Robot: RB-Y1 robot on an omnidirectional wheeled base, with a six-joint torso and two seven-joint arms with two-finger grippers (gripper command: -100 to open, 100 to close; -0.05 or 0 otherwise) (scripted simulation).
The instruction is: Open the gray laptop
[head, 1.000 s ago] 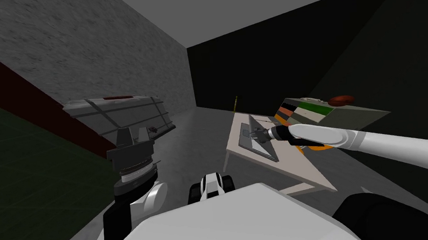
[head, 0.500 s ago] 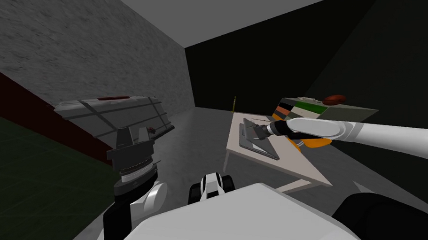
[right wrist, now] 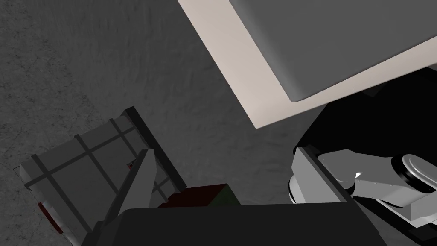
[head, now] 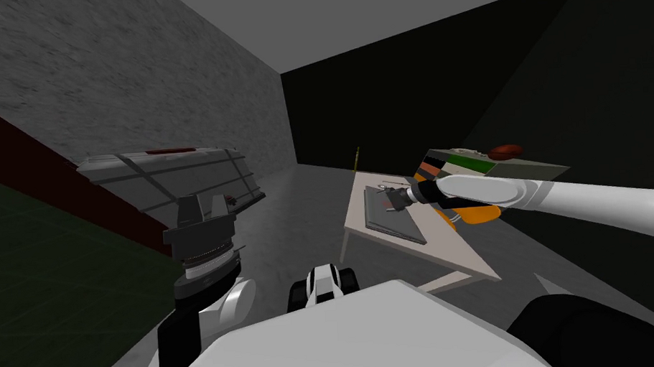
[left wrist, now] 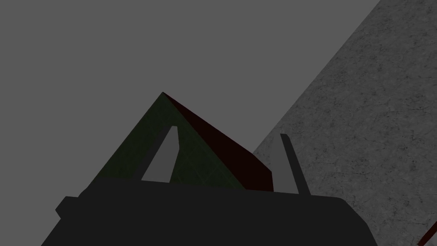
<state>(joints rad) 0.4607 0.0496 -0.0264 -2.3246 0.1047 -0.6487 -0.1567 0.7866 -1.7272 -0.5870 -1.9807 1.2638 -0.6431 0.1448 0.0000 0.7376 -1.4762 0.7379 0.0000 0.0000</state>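
The right gripper (head: 390,201), fingers apart and unloaded, was positioned over the grey laptop (head: 400,226). The laptop lay on the worktop (head: 460,255) at the right. The left gripper (head: 205,209), fingers apart, was raised at the near left.

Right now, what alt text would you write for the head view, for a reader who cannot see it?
The right gripper, fingers open, reaches over a gray laptop lying flat on a pale table. The left gripper is raised at the robot's left, also open, in front of a gray slatted box.
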